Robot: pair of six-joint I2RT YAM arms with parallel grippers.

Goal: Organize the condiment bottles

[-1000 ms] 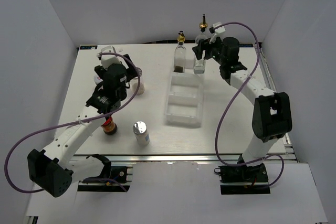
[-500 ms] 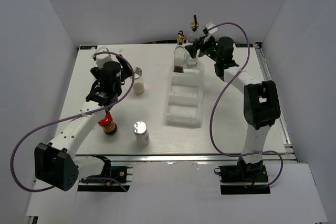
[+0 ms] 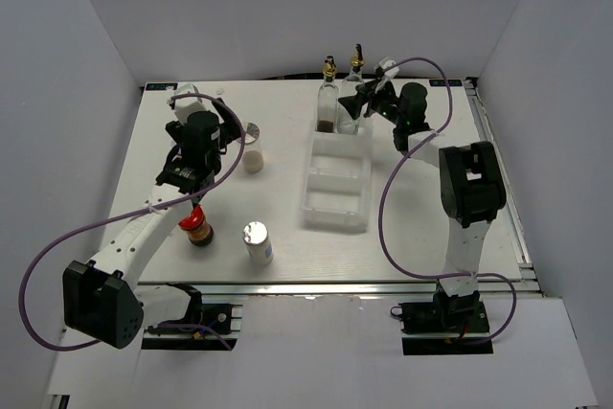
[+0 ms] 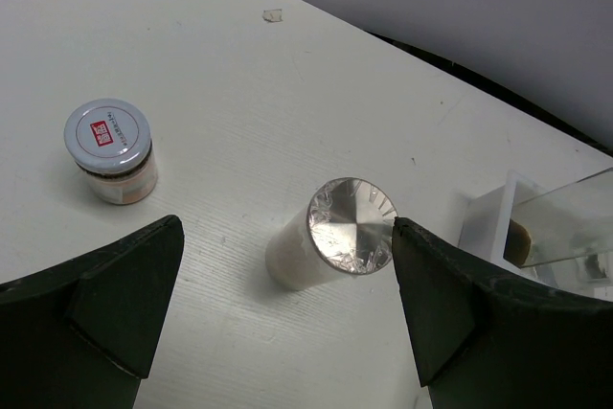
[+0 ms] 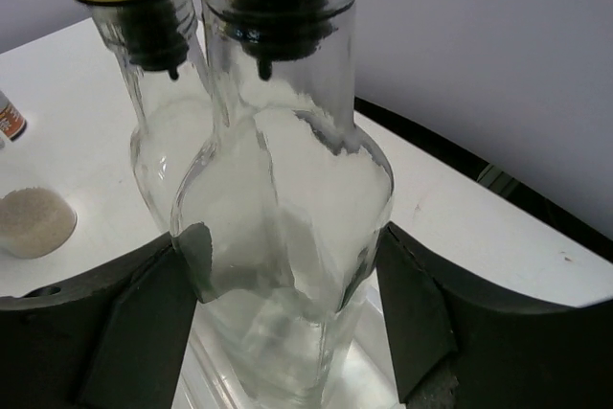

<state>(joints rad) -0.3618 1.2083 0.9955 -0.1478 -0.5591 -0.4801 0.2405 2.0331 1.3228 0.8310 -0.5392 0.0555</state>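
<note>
My right gripper [image 3: 367, 102] [image 5: 287, 275] is shut on a tall clear glass bottle [image 3: 354, 76] [image 5: 287, 170], held upright at the far end of the white tray [image 3: 335, 203]. It is close beside the second gold-topped bottle [image 3: 329, 102] [image 5: 158, 141], which holds dark liquid. My left gripper [image 3: 213, 146] [image 4: 287, 318] is open, above a silver-lidded shaker [image 3: 252, 148] [image 4: 350, 227] that lies ahead between the fingers. A white-lidded jar [image 4: 110, 148] stands left of it. A red-capped brown jar [image 3: 197, 228] and a second shaker [image 3: 257, 241] stand near the front.
The tray's two nearer compartments [image 3: 334, 179] hold nothing. White walls close the table on the left, right and back. The left arm's cable loops over the table's left front.
My right gripper has carried the clear bottle left and down to beside the dark-liquid bottle. My left gripper shifted slightly left beside the shaker, then stayed.
</note>
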